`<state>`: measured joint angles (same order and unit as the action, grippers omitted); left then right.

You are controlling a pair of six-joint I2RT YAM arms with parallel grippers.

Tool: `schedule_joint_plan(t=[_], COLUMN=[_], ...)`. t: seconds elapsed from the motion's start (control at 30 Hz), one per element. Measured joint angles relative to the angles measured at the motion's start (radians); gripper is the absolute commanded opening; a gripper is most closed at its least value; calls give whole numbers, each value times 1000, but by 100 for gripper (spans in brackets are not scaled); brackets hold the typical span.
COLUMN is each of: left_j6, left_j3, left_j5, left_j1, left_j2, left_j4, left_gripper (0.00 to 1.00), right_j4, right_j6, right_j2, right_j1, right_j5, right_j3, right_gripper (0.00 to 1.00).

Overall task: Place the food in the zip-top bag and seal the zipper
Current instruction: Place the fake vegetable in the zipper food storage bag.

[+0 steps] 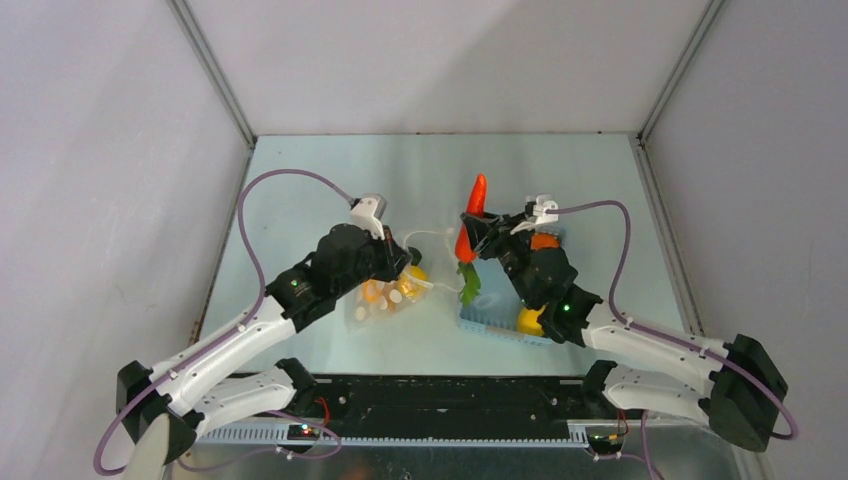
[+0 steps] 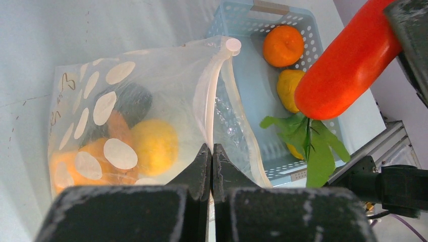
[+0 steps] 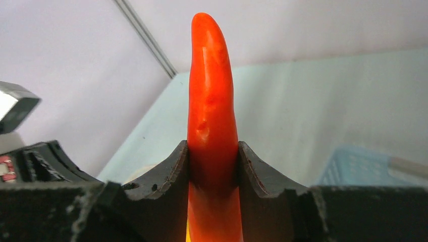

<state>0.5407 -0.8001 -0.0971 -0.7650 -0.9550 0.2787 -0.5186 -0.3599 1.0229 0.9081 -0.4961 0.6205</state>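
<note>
The zip-top bag [image 2: 126, 101] lies on the table, clear with white dots, and its mouth faces the basket. Inside it are a yellow piece [image 2: 154, 146], orange pieces [image 2: 96, 151] and a dark green one [image 2: 131, 101]. My left gripper [image 2: 212, 151] is shut on the bag's white zipper strip [image 2: 209, 91], holding the mouth up; the slider [image 2: 233, 45] sits at the strip's far end. My right gripper [image 3: 212, 151] is shut on an orange-red carrot [image 3: 211, 91]. It holds the carrot [image 1: 473, 215] in the air between bag [image 1: 385, 295] and basket, with the green leaves [image 1: 468, 283] hanging down.
A light blue perforated basket [image 2: 242, 15] stands right of the bag. It holds an orange fruit [image 2: 283, 45] and a yellow lemon [image 2: 290, 88]. In the top view the basket [image 1: 490, 325] lies under my right arm. Grey walls enclose the table.
</note>
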Motion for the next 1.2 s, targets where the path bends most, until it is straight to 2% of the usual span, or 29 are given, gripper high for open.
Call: schedule_joint_plan(t=[0.23, 0.5, 0.93, 1.2], left_j6=[2, 10, 10, 11], left_j3=[0, 0, 0, 0], left_j5=[6, 32, 55, 51], left_j1=[0, 0, 0, 0], left_j2=[0, 0, 11, 28], left_j4=[0, 0, 1, 2], left_gripper=[0, 0, 0, 0], right_j4=[-280, -478, -721, -778], right_j6=[96, 153, 262, 299], right_j2=[72, 134, 360, 423], right_j1=[55, 94, 112, 125], right_j5=[41, 105, 168, 137], right_j3=[-2, -2, -2, -2], right_gripper=[0, 1, 0, 0])
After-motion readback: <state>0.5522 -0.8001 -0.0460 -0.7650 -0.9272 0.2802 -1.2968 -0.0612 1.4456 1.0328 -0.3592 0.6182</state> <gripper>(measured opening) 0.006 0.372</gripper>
